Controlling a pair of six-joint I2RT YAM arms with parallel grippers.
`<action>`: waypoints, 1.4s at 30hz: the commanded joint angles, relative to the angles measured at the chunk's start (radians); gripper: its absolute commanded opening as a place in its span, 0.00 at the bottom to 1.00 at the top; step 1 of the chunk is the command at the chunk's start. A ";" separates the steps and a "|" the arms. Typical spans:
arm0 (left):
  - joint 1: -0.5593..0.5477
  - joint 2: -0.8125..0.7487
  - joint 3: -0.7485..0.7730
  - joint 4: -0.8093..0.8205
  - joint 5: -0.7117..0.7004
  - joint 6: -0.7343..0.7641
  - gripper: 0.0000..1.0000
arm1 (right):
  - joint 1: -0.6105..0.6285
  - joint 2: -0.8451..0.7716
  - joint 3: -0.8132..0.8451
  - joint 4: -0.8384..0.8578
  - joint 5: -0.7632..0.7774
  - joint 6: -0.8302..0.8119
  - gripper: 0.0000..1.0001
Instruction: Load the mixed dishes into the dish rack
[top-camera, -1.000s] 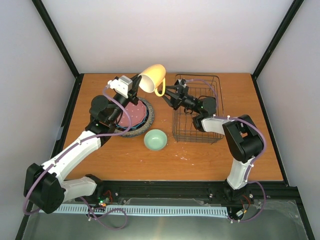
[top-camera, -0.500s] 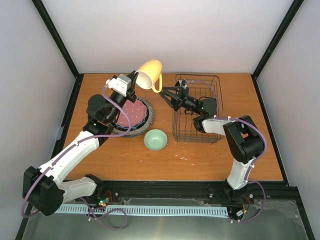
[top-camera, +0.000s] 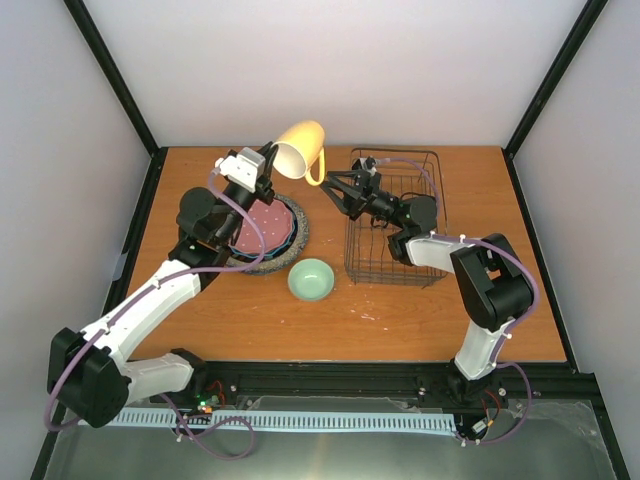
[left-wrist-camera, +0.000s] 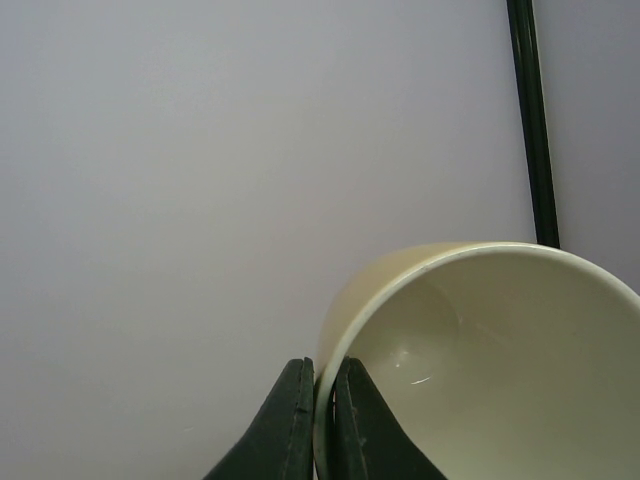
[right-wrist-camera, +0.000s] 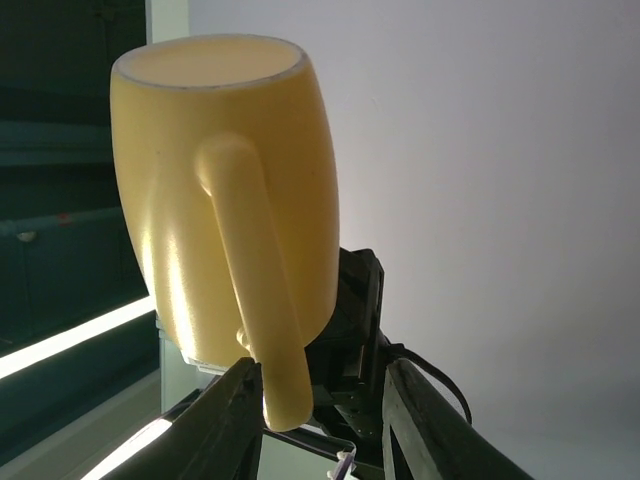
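Mug (top-camera: 300, 148): yellow glazed ceramic with a loop handle (top-camera: 318, 172). It is held in the air over the far left part of the orange wooden table (top-camera: 450, 320), tipped on its side with its mouth toward the left arm. It is outside the rack.
Left gripper (top-camera: 272, 160): clamped on the mug's rim. The left wrist view (left-wrist-camera: 322, 420) shows one dark finger inside the wall and one outside, pressed close together.
Right gripper (top-camera: 330, 193): jaws part-way apart. In the right wrist view (right-wrist-camera: 320, 385) the lower end of the handle (right-wrist-camera: 255, 300) hangs between them, with a gap at one finger. Whether the other finger touches the handle cannot be told.
Dish rack (top-camera: 395, 280): rectangular dark metal wire basket with thin upright dividers, standing on the right half of the table. The right arm reaches over it.
Plates: round pink dotted plate (top-camera: 268, 222) tops a stack just left of the rack. A teal dotted plate's rim (top-camera: 292, 236) shows under it, and a wider grey speckled plate (top-camera: 272, 268) lies at the bottom.
Bowl (top-camera: 311, 279): small, mint-green, upright on the table, near the stack and the rack's near left corner.
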 joint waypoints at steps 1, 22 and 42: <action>0.001 0.006 0.054 0.101 0.023 -0.033 0.01 | -0.002 -0.027 0.023 0.184 0.015 -0.003 0.35; 0.000 0.071 0.051 0.096 0.111 -0.150 0.01 | -0.001 -0.002 0.101 0.169 -0.003 -0.004 0.03; 0.001 0.007 0.033 0.076 -0.117 -0.083 0.96 | -0.125 -0.127 0.044 -0.112 -0.040 -0.272 0.03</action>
